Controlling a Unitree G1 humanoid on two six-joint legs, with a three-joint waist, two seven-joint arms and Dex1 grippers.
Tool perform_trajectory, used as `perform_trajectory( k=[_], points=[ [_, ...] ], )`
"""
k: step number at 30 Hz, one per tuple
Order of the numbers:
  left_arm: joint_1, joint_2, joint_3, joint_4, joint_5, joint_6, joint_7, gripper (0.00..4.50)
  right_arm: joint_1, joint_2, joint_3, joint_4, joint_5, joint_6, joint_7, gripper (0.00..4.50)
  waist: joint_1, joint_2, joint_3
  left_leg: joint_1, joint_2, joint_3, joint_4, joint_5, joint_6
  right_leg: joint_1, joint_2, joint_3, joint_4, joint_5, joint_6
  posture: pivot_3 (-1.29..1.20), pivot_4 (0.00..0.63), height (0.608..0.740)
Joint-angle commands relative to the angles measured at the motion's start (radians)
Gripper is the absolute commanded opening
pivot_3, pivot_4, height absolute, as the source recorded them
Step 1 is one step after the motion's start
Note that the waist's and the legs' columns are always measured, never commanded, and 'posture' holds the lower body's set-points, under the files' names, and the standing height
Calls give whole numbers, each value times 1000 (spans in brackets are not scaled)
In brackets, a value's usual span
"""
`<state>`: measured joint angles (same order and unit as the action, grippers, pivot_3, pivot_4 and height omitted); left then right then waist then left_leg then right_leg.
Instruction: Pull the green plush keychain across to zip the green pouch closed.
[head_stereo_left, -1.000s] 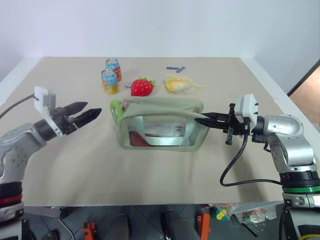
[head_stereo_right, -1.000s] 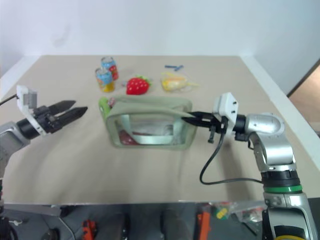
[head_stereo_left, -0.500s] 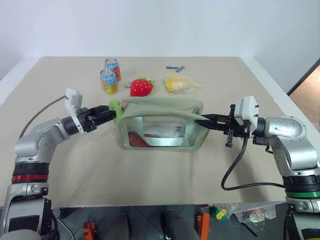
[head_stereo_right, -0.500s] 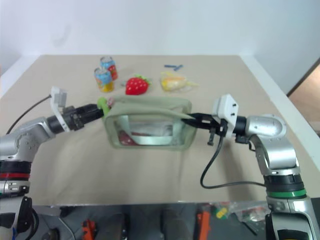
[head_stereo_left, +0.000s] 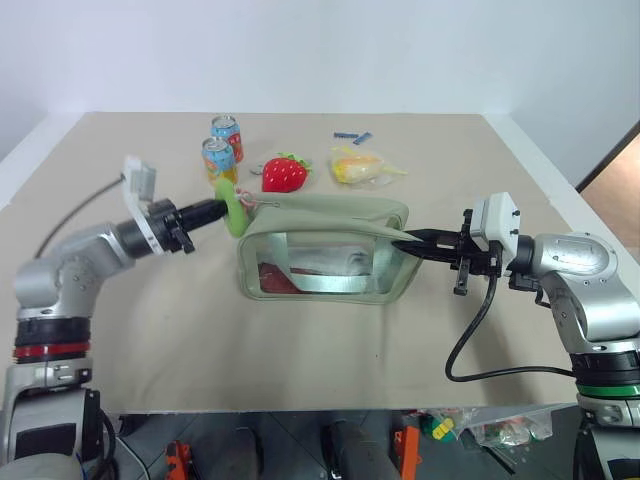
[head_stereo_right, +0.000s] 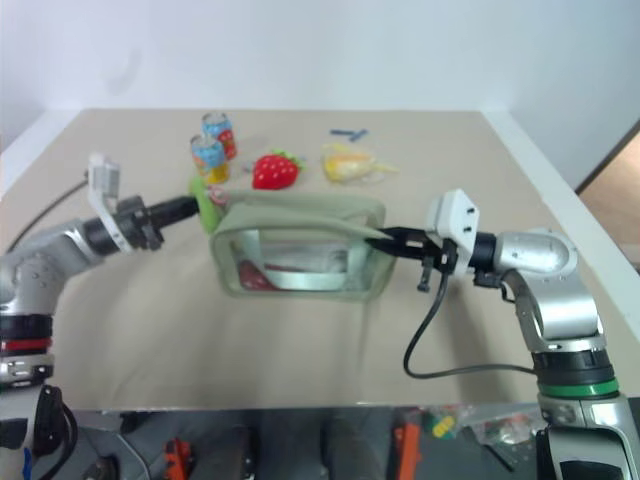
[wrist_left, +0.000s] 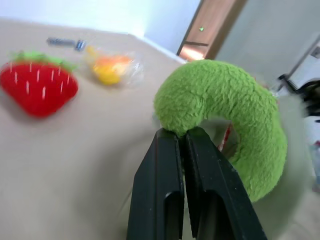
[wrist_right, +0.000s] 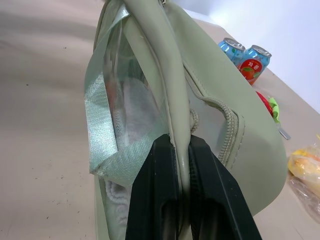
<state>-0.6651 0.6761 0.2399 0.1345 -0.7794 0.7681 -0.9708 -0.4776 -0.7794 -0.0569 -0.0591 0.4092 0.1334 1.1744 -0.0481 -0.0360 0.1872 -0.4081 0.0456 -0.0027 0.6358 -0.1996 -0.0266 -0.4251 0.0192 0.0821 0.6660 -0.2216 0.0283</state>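
Left gripper (head_stereo_left: 222, 207) has swung in from the 9 o'clock side of the table, where it hung wide open and well clear, and is now pinched shut on the green plush keychain (head_stereo_left: 233, 206). Keychain sits lifted a bit at the 9 o'clock end of the green pouch (head_stereo_left: 322, 248), on the far top corner. Left wrist view confirms it: both fingers (wrist_left: 172, 165) together on the edge of the fuzzy ring, not around its bulk.

Right gripper (head_stereo_left: 402, 242) hasn't shifted, clamped on the fabric seam at the pouch's 3 o'clock end. Right wrist view shows the seam sandwiched between its fingers (wrist_right: 160, 165), zipper track running away toward the cans (head_stereo_left: 222, 152).

Pouch stands mid-table, with the red strawberry plush (head_stereo_left: 284, 174) and yellow packet (head_stereo_left: 360, 166) at its 12 o'clock, clear of the pull path.

For the pull, my read:
- drag toward 3 o'clock, along the zipper line, low and parallel to the top edge. Lifting will just tilt the slider and jam it.
- right arm holds firm as anchor, slight counter-tension so the track stays straight.
- grip is shallow on soft plush; slip is the likely failure. Go slowly and steadily, no jerk.
- watch for the pouch top buckling between the two grippers.
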Motion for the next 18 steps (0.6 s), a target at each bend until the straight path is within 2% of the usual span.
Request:
perform_trajectory(
  k=[1, 9, 15, 18],
  points=[
    [-77, 11, 24, -91, -53, 35, 11, 28, -4, -22, -31, -20, 5, -3, 0, 0, 0, 0, 0, 0, 0, 0, 0, 0, 0, 0, 0, 0, 0, 0, 0, 0, 150, 740],
    [-206, -87, -131, -144, 18, 16, 30, 28, -9, -18, -22, -7, -6, -13, -3, 0, 1, 0, 0, 0, -1, 0, 1, 0, 0, 1, -1, 1, 0, 1, 1, 0, 150, 740],
    [-222, -78, -279, -149, 131, -13, -40, 28, 0, -19, -25, -13, -8, -14, -8, 0, 0, 0, 0, 0, -1, -1, 0, 0, 0, 1, 0, 1, 0, 0, 1, 0, 150, 740],
    [-230, -71, -306, -127, 169, -18, -56, 28, 3, -18, -28, -18, -8, -15, -13, 0, 0, 0, 0, 0, -1, 0, 0, 0, 0, 1, 0, 1, 0, 0, 1, 0, 150, 740]
  ],
)
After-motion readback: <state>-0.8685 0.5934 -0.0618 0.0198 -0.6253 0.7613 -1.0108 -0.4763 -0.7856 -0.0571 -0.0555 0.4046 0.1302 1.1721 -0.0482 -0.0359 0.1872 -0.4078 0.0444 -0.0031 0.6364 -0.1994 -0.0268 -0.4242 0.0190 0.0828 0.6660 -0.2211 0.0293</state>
